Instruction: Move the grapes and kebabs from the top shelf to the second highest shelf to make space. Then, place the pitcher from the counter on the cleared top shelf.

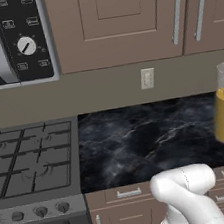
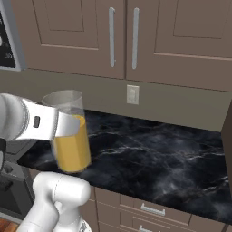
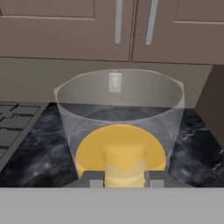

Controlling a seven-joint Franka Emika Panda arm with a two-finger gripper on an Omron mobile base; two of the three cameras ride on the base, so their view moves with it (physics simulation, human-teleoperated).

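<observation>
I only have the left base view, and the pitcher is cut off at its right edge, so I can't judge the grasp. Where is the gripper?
Observer: In the hand view the gripper sits at the near side of the pitcher, fingertips shut on a narrow part of it there.
Operator: Is the pitcher upright?
Observer: Yes. The right base view shows it upright, roughly half full of orange liquid, near the front edge of the counter.
Operator: Is anything in front of it?
Observer: In that view the arm crosses in front of its upper half.
</observation>
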